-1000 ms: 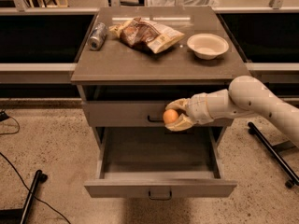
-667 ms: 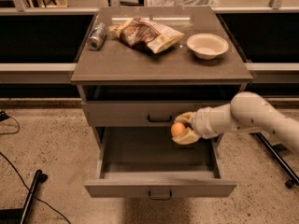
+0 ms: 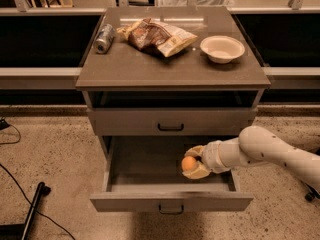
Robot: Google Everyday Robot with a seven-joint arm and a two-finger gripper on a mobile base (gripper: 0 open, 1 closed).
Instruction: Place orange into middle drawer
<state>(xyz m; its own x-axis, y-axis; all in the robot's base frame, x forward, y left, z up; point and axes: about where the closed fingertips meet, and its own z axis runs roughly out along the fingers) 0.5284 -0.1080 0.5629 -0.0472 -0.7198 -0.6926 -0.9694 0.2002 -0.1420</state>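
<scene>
- The orange has dropped from level with the upper drawer front into the open middle drawer. It now hangs low over the bare grey floor, below the worktop's front edge and right of centre.
- By my reading, that leaves you only the release. You cannot tell whether the fruit touches the floor yet.
- Your pincer is inside the drawer too, clamped on the orange from above and below.
- The can, snack bag and white bowl sit along the worktop's back edge, the can and bag close together.

My arm is a smooth, rounded cream-white shell with small dark dots, then a segmented white wrist; the end effector, near and right of centre, has tan fingers.
</scene>
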